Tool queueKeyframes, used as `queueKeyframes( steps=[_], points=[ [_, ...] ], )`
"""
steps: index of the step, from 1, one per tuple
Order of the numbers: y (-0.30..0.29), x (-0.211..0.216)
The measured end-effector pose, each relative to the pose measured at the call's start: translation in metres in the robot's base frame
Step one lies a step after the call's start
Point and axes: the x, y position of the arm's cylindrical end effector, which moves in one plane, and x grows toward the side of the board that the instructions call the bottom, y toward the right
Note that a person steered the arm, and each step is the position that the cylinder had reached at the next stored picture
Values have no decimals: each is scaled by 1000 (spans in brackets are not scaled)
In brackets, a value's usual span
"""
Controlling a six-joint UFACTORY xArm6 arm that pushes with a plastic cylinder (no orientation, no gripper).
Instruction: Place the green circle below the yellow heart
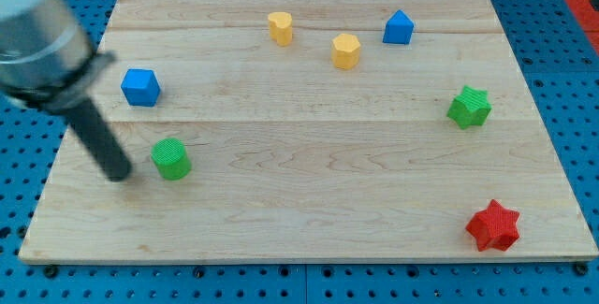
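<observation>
The green circle [171, 158] is a short green cylinder at the view's left, on the wooden board [309, 210]. The yellow heart [280, 27] sits near the view's top, left of centre. My tip [121, 174] rests on the board just left of the green circle, a small gap apart, with the dark rod slanting up to the view's upper left. The green circle lies well below and to the left of the yellow heart.
A blue cube [140, 87] lies above the green circle. A yellow hexagon-like block [345, 50] and a blue triangular block [398, 27] sit at the top. A green star [469, 107] is at the right, a red star [492, 226] at the bottom right.
</observation>
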Motion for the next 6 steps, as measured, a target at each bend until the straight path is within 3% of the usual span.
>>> queueKeyframes(
  steps=[3, 6],
  points=[
    [116, -28],
    [154, -143]
  ],
)
